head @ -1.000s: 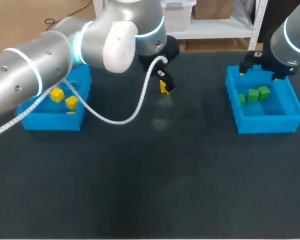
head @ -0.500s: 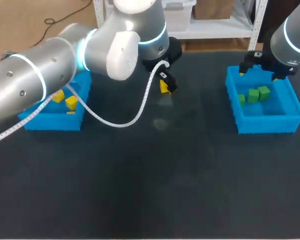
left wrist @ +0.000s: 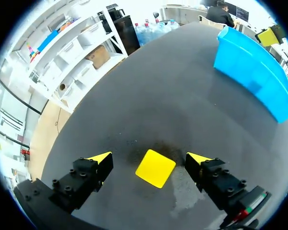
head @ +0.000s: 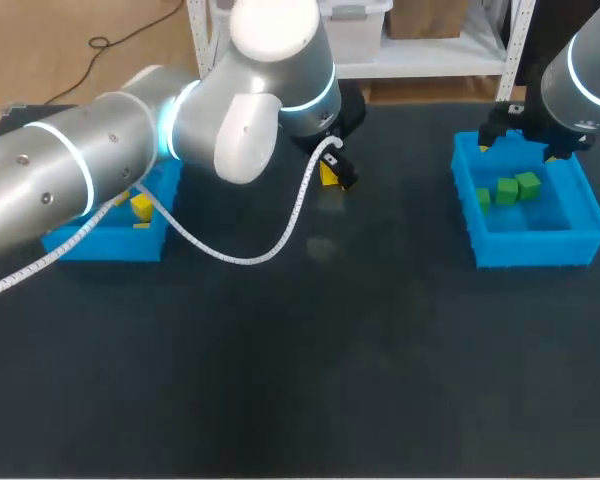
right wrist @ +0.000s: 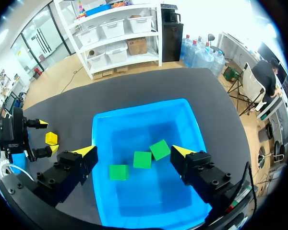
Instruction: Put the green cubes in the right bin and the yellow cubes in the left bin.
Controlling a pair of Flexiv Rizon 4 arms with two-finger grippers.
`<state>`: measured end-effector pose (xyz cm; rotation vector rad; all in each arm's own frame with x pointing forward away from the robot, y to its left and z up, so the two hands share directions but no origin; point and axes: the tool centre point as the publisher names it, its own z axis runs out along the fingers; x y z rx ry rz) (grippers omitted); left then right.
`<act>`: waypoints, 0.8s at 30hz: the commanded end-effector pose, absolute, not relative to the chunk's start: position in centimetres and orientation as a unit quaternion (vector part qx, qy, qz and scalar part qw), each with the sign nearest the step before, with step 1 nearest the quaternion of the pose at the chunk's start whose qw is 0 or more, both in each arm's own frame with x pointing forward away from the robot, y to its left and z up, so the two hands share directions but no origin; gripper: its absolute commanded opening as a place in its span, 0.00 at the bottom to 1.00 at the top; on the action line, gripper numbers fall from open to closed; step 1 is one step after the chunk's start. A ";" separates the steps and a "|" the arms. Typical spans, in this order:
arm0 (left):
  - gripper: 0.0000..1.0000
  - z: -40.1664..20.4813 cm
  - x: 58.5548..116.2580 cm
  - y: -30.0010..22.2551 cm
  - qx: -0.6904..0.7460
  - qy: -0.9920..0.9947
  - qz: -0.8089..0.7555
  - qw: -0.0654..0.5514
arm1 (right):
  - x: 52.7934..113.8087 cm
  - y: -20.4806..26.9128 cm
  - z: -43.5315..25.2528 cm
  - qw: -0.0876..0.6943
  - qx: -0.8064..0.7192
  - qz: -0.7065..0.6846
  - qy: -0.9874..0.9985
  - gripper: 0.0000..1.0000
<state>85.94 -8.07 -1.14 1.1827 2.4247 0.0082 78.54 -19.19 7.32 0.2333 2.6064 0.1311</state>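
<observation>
Our left arm came in from the left side and reached past the middle of the dark table [head: 310, 380]. Our left gripper [left wrist: 149, 159] was open wide. One yellow cube [left wrist: 155, 168] lay flat on the table between its two fingers. There was a gap on each side of the cube, so the fingers did not touch it. From above, we saw this cube [head: 328, 176] under the left gripper [head: 332, 172], near the far side of the table and well apart from both bins.

The left bin [head: 110, 245] was blue and sat by the left edge. Our arm hid much of it. We saw parts of three other yellow cubes in the bin [head: 140, 207], and we could not tell how many more were there.

The right bin [right wrist: 139, 112] was blue too. Three green cubes lay in it, close together in a row: one [right wrist: 118, 172], the next [right wrist: 142, 159] and the last [right wrist: 159, 149]. Our right gripper [right wrist: 133, 151] hung over this bin with its fingers spread wide and nothing between them. From above, the right gripper [head: 520, 145] was over the far end of the right bin [head: 530, 245].
</observation>
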 end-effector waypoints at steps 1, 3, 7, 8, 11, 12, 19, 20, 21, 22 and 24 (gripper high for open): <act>1.00 -1.8 85.3 -7.7 0.416 0.876 0.011 0.242 | 78.3 -19.2 7.3 0.262 0.087 0.048 0.960 1.00; 0.49 -1.9 85.4 -7.6 0.407 0.877 0.012 0.254 | 78.3 -19.2 7.3 0.262 0.087 0.048 0.960 1.00; 0.07 -2.1 85.5 -7.3 0.401 0.878 0.011 0.260 | 78.3 -19.2 7.3 0.262 0.087 0.048 0.960 1.00; 0.01 -2.1 85.4 -7.2 0.400 0.879 0.011 0.261 | 78.3 -19.2 7.3 0.262 0.087 0.048 0.960 1.00; 0.00 -2.4 85.1 -7.1 0.399 0.879 0.008 0.262 | 78.3 -19.2 7.3 0.262 0.087 0.048 0.960 1.00; 0.00 -2.4 84.9 -7.0 0.400 0.878 0.008 0.262 | 78.3 -19.2 7.3 0.262 0.087 0.048 0.960 1.00; 0.00 -2.1 83.3 -6.7 0.398 0.878 -0.008 0.264 | 78.3 -19.2 7.3 0.262 0.087 0.048 0.960 1.00; 0.00 -1.9 82.9 -6.6 0.403 0.876 -0.011 0.266 | 78.3 -19.2 7.3 0.262 0.087 0.048 0.960 1.00; 0.00 -1.5 82.4 -6.6 0.409 0.872 -0.016 0.270 | 78.3 -19.2 7.3 0.262 0.087 0.048 0.960 1.00; 0.00 -1.0 81.9 -6.6 0.414 0.868 -0.019 0.273 | 78.3 -19.2 7.3 0.262 0.087 0.048 0.960 1.00; 0.00 0.2 80.9 -6.5 0.418 0.862 -0.030 0.285 | 78.3 -19.2 7.3 0.262 0.087 0.048 0.960 1.00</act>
